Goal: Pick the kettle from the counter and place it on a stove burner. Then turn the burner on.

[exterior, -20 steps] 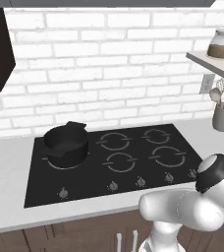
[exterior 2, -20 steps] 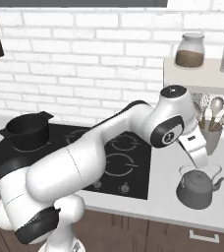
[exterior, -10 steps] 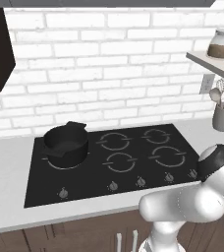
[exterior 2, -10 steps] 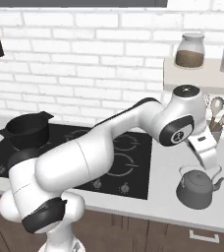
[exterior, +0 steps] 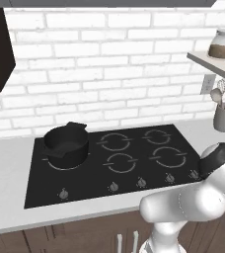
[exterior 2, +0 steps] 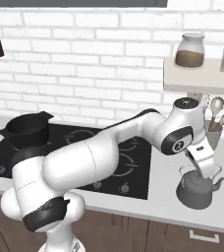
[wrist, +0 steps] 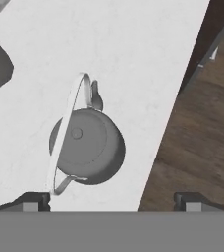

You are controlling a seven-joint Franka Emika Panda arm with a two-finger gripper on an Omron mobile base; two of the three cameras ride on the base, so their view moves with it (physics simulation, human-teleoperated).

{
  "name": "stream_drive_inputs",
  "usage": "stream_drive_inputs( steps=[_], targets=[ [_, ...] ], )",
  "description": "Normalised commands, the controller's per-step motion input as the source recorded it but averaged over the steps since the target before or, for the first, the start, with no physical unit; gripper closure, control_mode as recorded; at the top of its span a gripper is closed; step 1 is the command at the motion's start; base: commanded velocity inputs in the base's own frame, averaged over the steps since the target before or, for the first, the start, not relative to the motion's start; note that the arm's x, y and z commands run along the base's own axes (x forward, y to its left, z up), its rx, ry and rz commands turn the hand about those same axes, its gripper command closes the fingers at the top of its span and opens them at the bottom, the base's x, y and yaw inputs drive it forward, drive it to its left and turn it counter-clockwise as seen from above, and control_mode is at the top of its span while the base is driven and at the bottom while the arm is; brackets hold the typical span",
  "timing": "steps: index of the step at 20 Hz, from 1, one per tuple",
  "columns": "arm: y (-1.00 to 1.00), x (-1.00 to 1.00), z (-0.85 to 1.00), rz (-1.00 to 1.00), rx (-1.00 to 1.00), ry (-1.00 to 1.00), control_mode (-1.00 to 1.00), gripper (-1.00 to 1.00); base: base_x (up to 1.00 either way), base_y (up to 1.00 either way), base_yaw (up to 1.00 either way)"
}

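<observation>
Kettle approached from above
The jaws are held spread over the kettle (wrist: 87, 146) on the tabletop (wrist: 133, 59), so the wire handle (wrist: 65, 123) can be straddled.

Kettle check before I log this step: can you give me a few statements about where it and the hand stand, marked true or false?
1. The kettle sits on the counter, right of the cooktop. True.
2. The hand has lifted the kettle. False: it hangs open above it.
3. A black pot stands on a burner. True.
4. The kettle lies tipped over. False: upright, lid on.
</observation>
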Motion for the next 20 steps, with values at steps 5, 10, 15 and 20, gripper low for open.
stream_drive_inputs(
  steps=[5,10,15,20],
  targets=[
    [0.00,0.24,-0.39,0.00,0.00,0.05,-1.00,-1.00,0.00,0.00,0.00],
    [0.00,0.22,-0.12,0.00,0.00,0.00,-1.00,-1.00,0.00,0.00,0.00],
    [0.00,0.36,-0.16,0.00,0.00,0.00,-1.00,-1.00,0.00,0.00,0.00],
    [0.00,0.34,-0.26,0.00,0.00,0.04,-1.00,-1.00,0.00,0.00,0.00]
  ],
)
